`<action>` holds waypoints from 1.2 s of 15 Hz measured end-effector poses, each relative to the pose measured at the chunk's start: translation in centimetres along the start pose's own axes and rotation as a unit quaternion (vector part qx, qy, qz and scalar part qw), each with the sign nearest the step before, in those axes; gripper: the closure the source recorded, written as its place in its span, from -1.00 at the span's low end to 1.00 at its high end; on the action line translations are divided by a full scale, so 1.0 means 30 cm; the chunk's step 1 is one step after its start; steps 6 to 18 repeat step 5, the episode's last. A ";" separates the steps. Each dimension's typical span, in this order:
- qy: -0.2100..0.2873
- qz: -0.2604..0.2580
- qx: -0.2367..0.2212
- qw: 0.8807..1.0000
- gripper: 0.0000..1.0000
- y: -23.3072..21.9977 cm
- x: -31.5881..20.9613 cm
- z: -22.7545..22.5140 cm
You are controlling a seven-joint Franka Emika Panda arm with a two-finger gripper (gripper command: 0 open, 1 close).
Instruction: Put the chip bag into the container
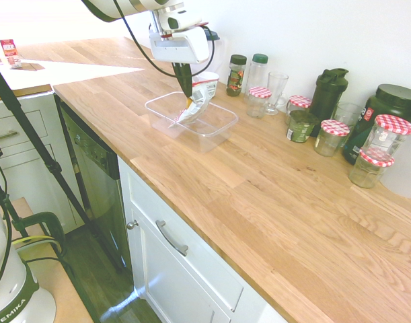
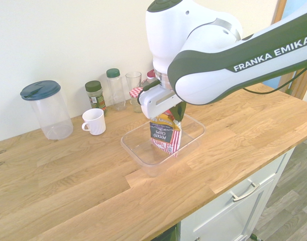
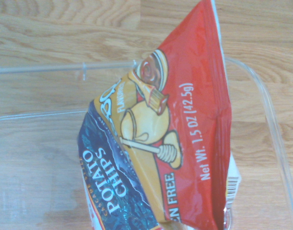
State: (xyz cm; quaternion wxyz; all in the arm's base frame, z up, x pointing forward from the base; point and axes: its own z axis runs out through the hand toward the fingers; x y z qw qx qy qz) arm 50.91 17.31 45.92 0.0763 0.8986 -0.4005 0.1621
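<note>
Hanging from the tool (image 2: 174, 116), chip bag (image 2: 165, 134) seemingly touches container (image 2: 135, 149) floor.

A white robot gripper (image 1: 185, 91) pinches a crinkled chip bag (image 1: 198, 99) by its top, dangling it inside a clear plastic container (image 1: 215, 128) on a wooden countertop (image 1: 272, 195). Red-checked jars (image 1: 387, 134) stand near the wall.

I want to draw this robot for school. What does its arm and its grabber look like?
The arm is fat, round and glossy white, with a dark band that says FRANKA EMIKA in white letters. Black cables loop along it. The gripper has a boxy white body, and two thin dark fingers stick out of it.
</note>
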 end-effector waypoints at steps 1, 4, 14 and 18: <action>0.000 0.001 -0.002 1.000 -1.00 0.003 0.006 0.004; -0.001 0.001 -0.004 1.000 -1.00 0.013 0.025 0.011; -0.001 0.001 -0.005 1.000 -1.00 0.016 0.031 0.013; -0.001 0.001 -0.005 1.000 -1.00 0.016 0.031 0.013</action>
